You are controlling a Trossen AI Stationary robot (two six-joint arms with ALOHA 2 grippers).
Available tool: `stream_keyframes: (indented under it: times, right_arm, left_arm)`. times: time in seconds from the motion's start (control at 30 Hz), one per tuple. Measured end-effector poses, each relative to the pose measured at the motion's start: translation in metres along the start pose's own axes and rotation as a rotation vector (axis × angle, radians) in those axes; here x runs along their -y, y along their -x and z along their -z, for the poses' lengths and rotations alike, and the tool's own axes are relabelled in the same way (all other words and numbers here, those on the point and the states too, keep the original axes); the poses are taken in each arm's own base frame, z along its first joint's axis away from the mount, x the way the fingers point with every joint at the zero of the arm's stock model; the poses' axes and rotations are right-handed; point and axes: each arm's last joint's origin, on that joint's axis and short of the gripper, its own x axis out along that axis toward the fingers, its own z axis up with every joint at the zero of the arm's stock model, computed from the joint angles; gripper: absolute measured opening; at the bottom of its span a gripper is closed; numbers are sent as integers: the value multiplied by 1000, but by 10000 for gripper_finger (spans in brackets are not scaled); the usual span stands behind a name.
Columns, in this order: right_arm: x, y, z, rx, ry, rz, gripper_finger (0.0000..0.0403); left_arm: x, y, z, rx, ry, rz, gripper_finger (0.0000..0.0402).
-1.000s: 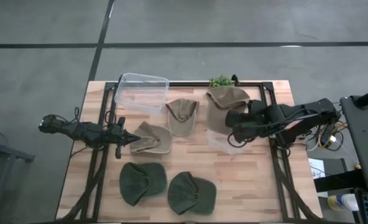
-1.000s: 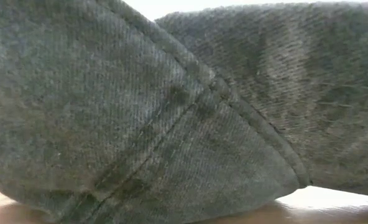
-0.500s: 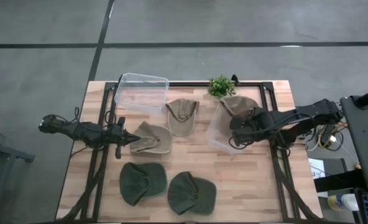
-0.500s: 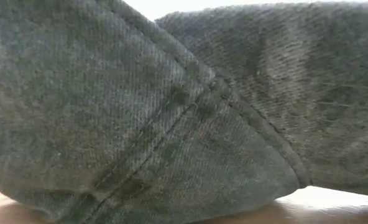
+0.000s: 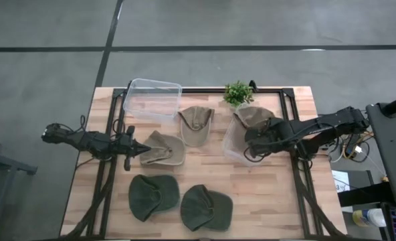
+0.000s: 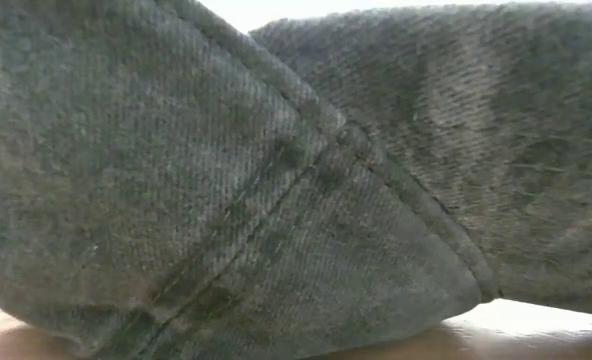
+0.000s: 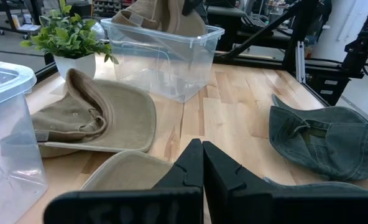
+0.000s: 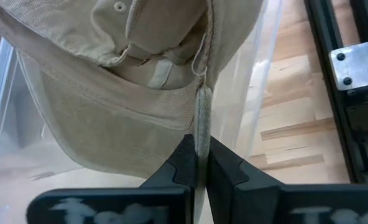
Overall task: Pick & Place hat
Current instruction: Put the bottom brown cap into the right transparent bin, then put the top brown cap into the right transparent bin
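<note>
A tan hat [image 5: 253, 117] hangs partly inside the right clear bin [image 5: 233, 148]; my right gripper [image 5: 251, 136] is shut on it and points steeply down. In the left wrist view the hat [image 7: 162, 15] sticks up above that bin's rim [image 7: 171, 28]. My left gripper [image 5: 146, 148] waits shut at the table's left, its fingertips [image 7: 202, 168] over the crown of another tan hat [image 5: 164, 151] that lies on the table. A third tan hat [image 5: 196, 125] lies mid-table, opening up. Two green hats [image 5: 154, 196] [image 5: 206, 207] lie near the front edge. My right gripper pinches a thin cloth edge of the hat's rim [image 8: 202, 121] between its two fingers, from above. The hat hangs below the fingers with its inside and strap [image 8: 156, 71] showing, its lower part within the bin's walls. My left gripper: I cannot tell whether it touches the hat's crown.
A second clear bin [image 5: 152, 99] stands at the far left and a small potted plant [image 5: 237, 92] at the far edge beside the right bin. A green hat [image 6: 226, 200] fills the low view. Black frame rails [image 5: 298, 174] run along the table's right side.
My right gripper has sunk toward the right clear bin and tipped more steeply downward, staying shut. The tan hat has come down with it, from above the bin's far side to hanging partly inside the bin.
</note>
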Motion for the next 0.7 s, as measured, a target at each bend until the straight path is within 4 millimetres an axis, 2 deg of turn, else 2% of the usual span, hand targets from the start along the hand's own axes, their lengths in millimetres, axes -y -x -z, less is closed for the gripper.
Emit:
stream_keyframes:
  times: [0.13,0.47,0.7]
  right_arm:
    - [-1,0,1,-4,5,-8,51]
    - [-1,0,-1,28,84,-22,202]
    - [-10,16,-5,50,219,-125,243]
  left_arm:
    - [0,0,0,0,0,0,0]
    - [0,0,0,0,0,0,0]
    - [0,0,0,0,0,0,0]
